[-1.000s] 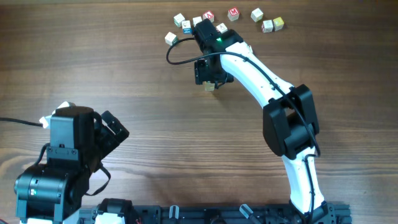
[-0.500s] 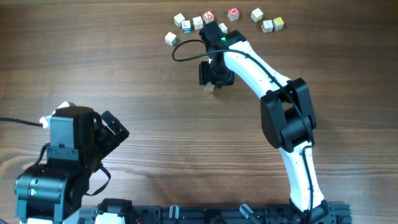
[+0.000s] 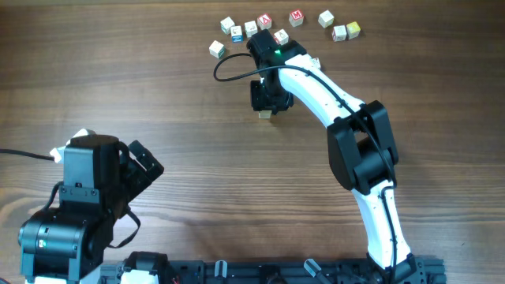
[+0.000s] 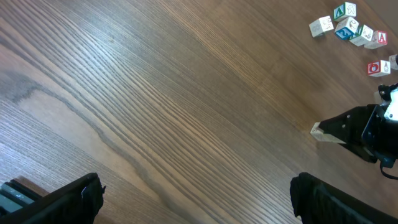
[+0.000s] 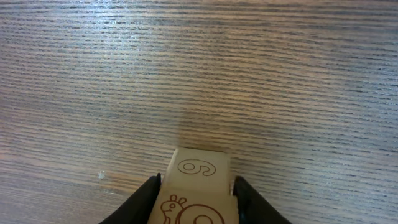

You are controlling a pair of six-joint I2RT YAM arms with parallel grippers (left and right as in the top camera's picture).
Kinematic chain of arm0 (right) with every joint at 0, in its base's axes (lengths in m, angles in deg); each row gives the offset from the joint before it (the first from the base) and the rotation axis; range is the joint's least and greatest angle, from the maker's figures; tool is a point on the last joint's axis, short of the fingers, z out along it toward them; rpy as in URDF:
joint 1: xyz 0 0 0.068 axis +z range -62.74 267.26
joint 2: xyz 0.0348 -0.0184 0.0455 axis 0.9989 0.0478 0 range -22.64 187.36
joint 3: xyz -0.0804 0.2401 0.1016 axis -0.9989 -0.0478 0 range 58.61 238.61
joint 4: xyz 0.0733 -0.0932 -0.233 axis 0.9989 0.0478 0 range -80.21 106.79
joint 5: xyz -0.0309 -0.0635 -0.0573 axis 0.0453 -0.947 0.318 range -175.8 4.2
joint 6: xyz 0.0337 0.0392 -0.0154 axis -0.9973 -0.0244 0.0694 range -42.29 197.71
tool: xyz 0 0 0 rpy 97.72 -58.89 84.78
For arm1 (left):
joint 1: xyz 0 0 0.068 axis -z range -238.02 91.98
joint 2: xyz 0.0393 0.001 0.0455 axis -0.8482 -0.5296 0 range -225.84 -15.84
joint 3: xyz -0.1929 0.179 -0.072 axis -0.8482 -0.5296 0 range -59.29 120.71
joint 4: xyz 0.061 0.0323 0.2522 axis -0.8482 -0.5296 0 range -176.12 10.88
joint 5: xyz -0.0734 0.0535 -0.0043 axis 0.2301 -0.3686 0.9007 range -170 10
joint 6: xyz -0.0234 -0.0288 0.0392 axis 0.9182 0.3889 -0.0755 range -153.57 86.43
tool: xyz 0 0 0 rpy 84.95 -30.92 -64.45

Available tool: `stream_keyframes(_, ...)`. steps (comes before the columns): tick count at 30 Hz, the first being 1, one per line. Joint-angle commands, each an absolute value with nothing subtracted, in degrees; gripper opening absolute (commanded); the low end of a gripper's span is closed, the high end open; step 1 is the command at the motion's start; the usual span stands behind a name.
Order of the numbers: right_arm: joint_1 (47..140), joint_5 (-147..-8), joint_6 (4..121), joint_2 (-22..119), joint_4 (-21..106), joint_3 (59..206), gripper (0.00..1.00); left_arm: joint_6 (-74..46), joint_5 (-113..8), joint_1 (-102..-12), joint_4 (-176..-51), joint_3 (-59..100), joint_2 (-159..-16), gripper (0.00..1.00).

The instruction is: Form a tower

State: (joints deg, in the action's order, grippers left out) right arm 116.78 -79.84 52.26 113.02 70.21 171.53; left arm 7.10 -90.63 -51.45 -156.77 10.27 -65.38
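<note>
Right gripper (image 5: 198,194): closed on a single pale wooden cube (image 5: 200,180). A dark finger (image 5: 142,200) presses each side face. The cube's upper face carries a brown "6"; the face toward the wrist camera shows a brown snail outline.

Location of the cube: middle of the desk (image 3: 197,158), slightly toward the far side. It sits under the right gripper's tip, with one edge showing from overhead (image 3: 266,113). Whether it rests on the desk surface or is just above it cannot be told. It is one cube high, with nothing on top.

Loose cubes (image 3: 251,28): scattered along the far edge, well apart from the held cube. Their markings are red, blue and green.

Left gripper (image 4: 196,186): jaws wide open and holding nothing. It is at the near left, well apart from all cubes.
</note>
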Motion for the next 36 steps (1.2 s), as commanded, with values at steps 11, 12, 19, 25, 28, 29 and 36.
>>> stream_keyframes(11, 117.04, -83.23, 50.7, 113.43, 72.18, 176.36, 0.36, 7.62, -90.52, -51.78, -156.77, 10.08, -65.38, 1.0)
stream_keyframes(12, 117.04, -83.25, 50.75, 113.43, 73.82, 177.43, 0.38, 7.62, -90.52, -51.78, -156.77, 10.08, -65.38, 1.0)
stream_keyframes(19, 117.04, -84.89, 50.62, 113.45, 74.45, 177.41, 0.52, 7.62, -90.52, -51.78, -156.77, 10.08, -65.38, 1.0)
stream_keyframes(25, 118.05, -83.14, 50.66, 113.45, 73.99, 177.43, 0.75, 7.62, -90.52, -51.78, -156.77, 10.08, -65.38, 1.0)
stream_keyframes(28, 119.88, -84.46, 51.08, 113.59, 74.17, 177.41, 0.8, 7.62, -90.52, -51.78, -156.77, 10.08, -65.38, 1.0)
stream_keyframes(29, 119.93, -85.68, 50.46, 113.74, 74.49, 177.41, 0.8, 7.62, -90.52, -51.78, -156.77, 10.08, -65.38, 1.0)
stream_keyframes(36, 119.71, -86.03, 50.38, 114.9, 75.57, 177.37, 0.79, 7.62, -90.52, -51.78, -156.77, 10.08, -65.38, 1.0)
